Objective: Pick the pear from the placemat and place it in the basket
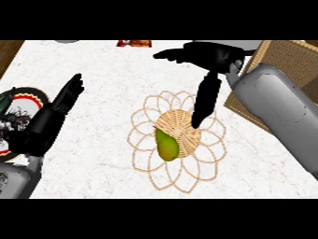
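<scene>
The pear lay on the woven placemat, on the left of its dense centre, on the white tabletop. The right hand hung above it with fingers extended to the left and only the thumb pointing down, relaxed and holding nothing, the thumb's tip near the pear's upper right. The basket stood at the right. The left hand rested open at the left, beside a plate.

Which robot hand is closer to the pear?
The right hand. It hangs above the placemat, the thumb pointing down toward the pear, tip just up and right of it. The left hand rests open, off the placemat, to the pear's left.
</scene>
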### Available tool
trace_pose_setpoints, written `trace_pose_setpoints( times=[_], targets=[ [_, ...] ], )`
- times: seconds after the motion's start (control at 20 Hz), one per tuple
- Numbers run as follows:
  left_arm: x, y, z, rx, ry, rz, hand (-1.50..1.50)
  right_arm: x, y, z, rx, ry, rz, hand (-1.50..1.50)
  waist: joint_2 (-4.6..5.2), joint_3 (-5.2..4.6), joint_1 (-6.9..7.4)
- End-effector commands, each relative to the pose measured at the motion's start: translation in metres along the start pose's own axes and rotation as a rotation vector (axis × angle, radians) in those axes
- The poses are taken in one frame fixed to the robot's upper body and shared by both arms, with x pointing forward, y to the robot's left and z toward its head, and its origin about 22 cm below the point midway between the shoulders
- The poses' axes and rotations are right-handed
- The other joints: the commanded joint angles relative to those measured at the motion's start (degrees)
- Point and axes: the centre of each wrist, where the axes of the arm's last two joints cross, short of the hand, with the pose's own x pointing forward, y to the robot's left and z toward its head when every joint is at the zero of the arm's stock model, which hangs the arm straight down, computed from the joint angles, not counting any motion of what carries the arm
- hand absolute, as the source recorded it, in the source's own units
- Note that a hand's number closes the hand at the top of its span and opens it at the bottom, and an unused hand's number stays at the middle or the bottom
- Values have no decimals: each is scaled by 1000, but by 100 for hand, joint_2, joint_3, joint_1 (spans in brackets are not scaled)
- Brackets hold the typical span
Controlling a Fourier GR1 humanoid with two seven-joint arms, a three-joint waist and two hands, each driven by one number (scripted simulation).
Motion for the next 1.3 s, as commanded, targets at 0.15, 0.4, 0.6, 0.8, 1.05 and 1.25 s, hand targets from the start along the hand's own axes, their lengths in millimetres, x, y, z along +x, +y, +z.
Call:
trace_pose_setpoints(
  times=[0.15,0.4,0.6,0.8,1.05,1.25],
  targets=[
    [-10,7,0,3,3,1,0,-15,-38,6,117,44,-34,-150,28,5,6],
    [-3,-2,-14,6,5,-5,0,-26,-29,26,110,41,-7,-150,6,7,-70],
    [10,2,8,13,0,-4,0,-36,-12,33,47,14,-49,-150,-9,8,-57],
    [7,-3,5,-2,5,19,0,-48,30,4,43,24,-123,-150,1,9,-43],
    [7,5,7,8,-1,0,0,-78,70,-10,8,19,-144,-150,8,10,-36],
    [9,3,6,-2,-6,8,0,-87,92,-28,-3,3,-137,-150,15,10,-19]
  ],
)
